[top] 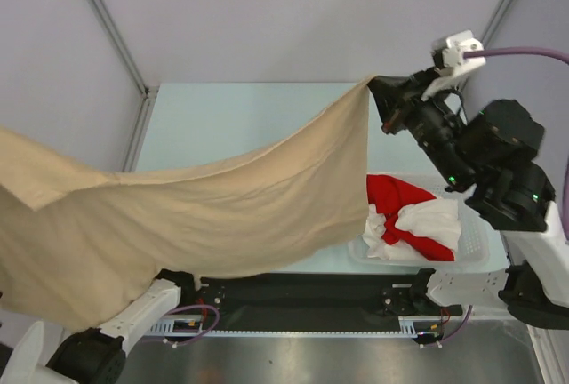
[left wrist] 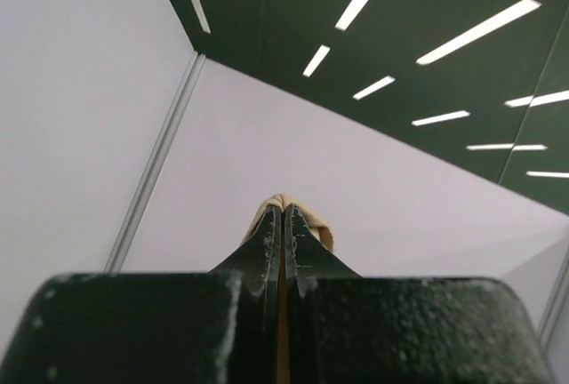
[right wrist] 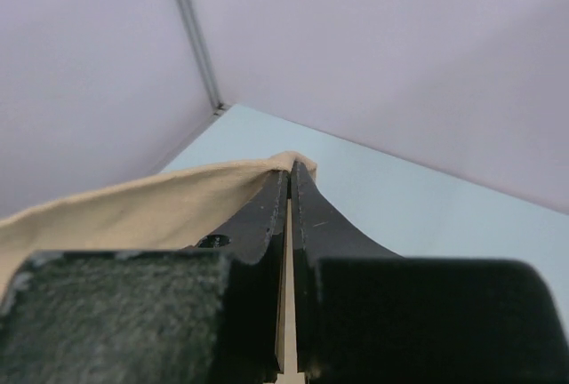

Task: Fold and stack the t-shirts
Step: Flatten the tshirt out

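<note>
The beige t-shirt (top: 204, 224) hangs in the air above the table (top: 231, 117) as one long sheet; its long axis runs from the near left to the far right. The red and white t-shirts (top: 404, 215) lie in the basket (top: 476, 244) near its right edge. The right gripper (right wrist: 291, 169) is clamped on the right end, the left gripper (left wrist: 283, 211) on the left end, so the cloth spans between both claws.
</note>
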### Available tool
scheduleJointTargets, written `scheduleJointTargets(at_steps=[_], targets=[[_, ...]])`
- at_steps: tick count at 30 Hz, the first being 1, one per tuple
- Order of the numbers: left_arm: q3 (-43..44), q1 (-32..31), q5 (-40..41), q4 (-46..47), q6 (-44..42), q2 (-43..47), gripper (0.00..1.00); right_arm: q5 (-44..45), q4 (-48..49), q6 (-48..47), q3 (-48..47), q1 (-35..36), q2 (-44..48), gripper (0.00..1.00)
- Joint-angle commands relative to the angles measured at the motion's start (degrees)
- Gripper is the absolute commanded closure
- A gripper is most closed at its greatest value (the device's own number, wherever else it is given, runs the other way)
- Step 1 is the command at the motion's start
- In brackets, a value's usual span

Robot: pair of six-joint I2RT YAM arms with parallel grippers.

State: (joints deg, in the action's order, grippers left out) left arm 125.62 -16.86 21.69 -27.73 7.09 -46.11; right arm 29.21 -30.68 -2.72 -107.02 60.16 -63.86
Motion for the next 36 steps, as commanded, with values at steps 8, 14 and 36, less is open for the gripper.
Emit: scheduleJointTargets(at_steps=[8, 14, 36], targets=[[3.5, -0.7, 1.0, 3.4, -4.8, -6.7, 1.00, -6.4, -0.2, 1.9, 1.1, -5.3, -4.7, 1.00], [3.0, -1.5, 0.2, 2.7, -5.0, -1.3, 1.00, -9.1, -1.8, 2.5, 3.3, 0.7, 1.4, 1.00], [-19.5, -2.0, -8.4, 8.3, 0.4, 0.2, 1.00, -16.4, -3.2, 13.2, 6.6, -1.0, -2.7, 1.00]])
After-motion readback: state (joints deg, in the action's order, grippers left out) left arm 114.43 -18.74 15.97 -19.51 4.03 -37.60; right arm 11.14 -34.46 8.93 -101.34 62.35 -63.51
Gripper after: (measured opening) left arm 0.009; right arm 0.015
